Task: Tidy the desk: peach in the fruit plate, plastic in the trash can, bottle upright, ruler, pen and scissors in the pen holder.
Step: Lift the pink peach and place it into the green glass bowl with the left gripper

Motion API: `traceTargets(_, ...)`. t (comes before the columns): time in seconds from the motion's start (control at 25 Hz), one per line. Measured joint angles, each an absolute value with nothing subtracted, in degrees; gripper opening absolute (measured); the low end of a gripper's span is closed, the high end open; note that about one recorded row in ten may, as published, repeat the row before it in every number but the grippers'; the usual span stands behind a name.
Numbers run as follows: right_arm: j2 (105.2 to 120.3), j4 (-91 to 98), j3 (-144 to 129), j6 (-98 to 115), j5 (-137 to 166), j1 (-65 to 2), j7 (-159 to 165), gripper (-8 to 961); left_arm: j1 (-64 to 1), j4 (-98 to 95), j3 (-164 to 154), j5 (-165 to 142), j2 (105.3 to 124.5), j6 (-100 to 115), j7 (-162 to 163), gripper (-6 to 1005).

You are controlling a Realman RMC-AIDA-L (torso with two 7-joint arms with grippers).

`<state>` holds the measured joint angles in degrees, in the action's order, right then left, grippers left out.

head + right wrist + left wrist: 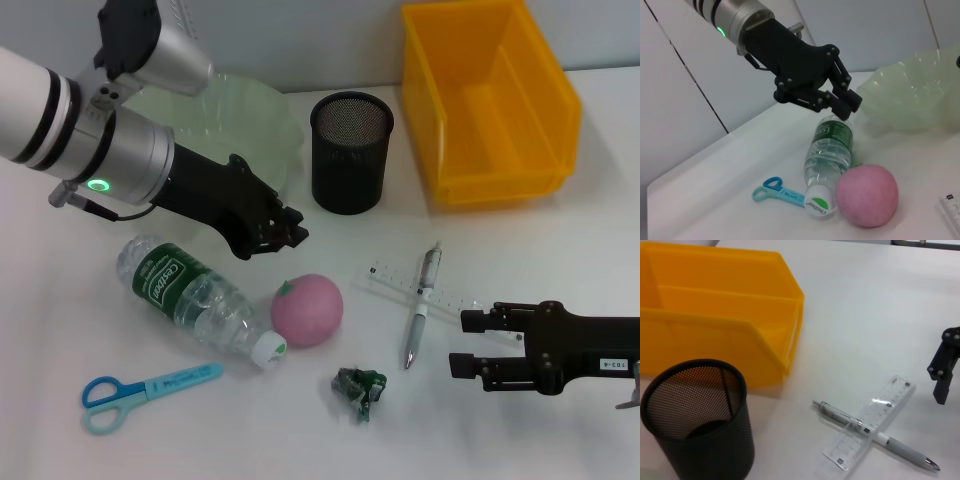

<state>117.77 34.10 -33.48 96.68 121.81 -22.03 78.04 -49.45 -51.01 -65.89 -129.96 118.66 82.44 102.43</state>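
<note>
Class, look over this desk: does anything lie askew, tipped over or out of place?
Yes. The bottle lies on its side against the peach, the pen lies crossed over the ruler, and a crumpled bit of plastic sits loose on the desk.

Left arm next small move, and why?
Probably lower the left gripper onto the peach and open around it. The gripper hangs shut above the desk, just behind the peach, holding nothing; the peach lies against the bottle cap, outside the fruit plate. The right gripper is open beside the ruler.
</note>
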Motion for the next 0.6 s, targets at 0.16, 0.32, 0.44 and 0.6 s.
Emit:
traceTargets(0.16,117.77,34.10,-33.48,96.68,121.81,-22.04,78.04,754,-49.55,-50.90,-69.19,-129.39,118.75,82.47,102.54,145)
traceTargets(0.32,117.77,34.10,-33.48,96.69,121.81,-22.01,78.04,754,-49.60,-50.84,-72.98,-128.30,118.83,82.18,102.80,316)
traceTargets(0.44,117.77,34.10,-33.48,96.70,121.81,-22.00,78.04,754,-49.73,-50.77,-74.83,-127.80,118.99,81.05,103.23,494)
traceTargets(0.6,117.77,34.10,-33.48,96.72,121.83,-21.92,78.04,754,-49.57,-50.66,-78.32,-127.64,119.10,77.70,104.32,587)
